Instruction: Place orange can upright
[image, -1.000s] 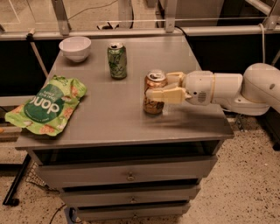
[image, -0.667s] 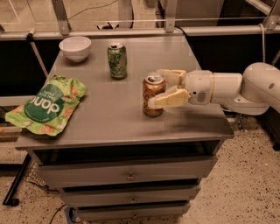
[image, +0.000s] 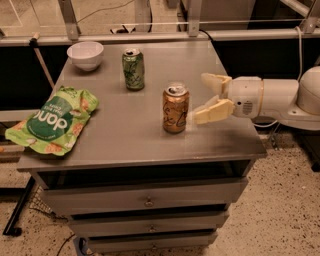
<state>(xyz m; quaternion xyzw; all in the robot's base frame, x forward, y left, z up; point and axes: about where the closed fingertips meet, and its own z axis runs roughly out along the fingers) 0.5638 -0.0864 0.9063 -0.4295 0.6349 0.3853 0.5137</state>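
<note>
So the orange can (image: 175, 109) is standing upright on the grey table top (image: 125, 137), silver top with the pull tab facing up and the dark swirly script on its side. It sits a bit right of the middle of the table, closer to the front edge than the back.

The gripper (image: 202, 98) is just to the right of the can, coming in from the right side at about can height. Its two cream-coloured fingers (image: 214, 111) are spread wide with nothing between them. The lower one points towards the can's lower half and the upper one angles up and away. As far as I can see, there's a small gap between the nearest fingertip and the can, so no contact. Behind the fingers is the white wrist and arm (image: 272, 96), running off the right edge.

Further back and to the left, a green can (image: 133, 69) also stands upright, well apart from the orange one. A white bowl (image: 85, 54) sits near the back left corner. A green snack bag (image: 52, 120) lies flat at the left edge, hanging over it a little.

Under the table top are grey drawers (image: 147, 197) with small knobs, and the floor (image: 287, 200) is speckled.
</note>
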